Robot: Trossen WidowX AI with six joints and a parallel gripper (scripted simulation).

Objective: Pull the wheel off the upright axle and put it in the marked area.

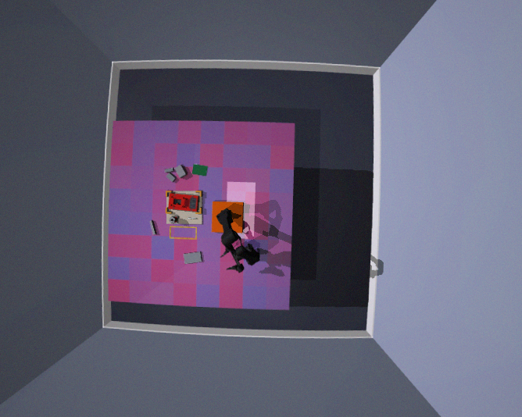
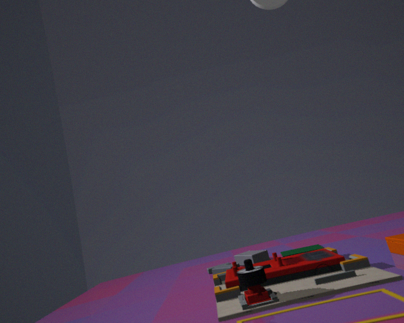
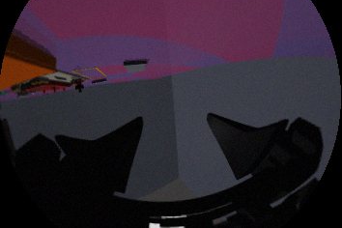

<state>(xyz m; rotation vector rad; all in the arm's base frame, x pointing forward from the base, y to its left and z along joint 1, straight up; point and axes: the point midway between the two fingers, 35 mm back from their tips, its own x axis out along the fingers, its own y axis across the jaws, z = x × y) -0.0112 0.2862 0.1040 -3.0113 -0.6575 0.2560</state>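
Checkered purple table: gripper (image 3: 174, 143) spread wide, holding nothing, well away from the wheel (image 2: 250, 276).
Wheel sits on its upright axle (image 2: 248, 264), far off the fingertips; pull goes straight up.
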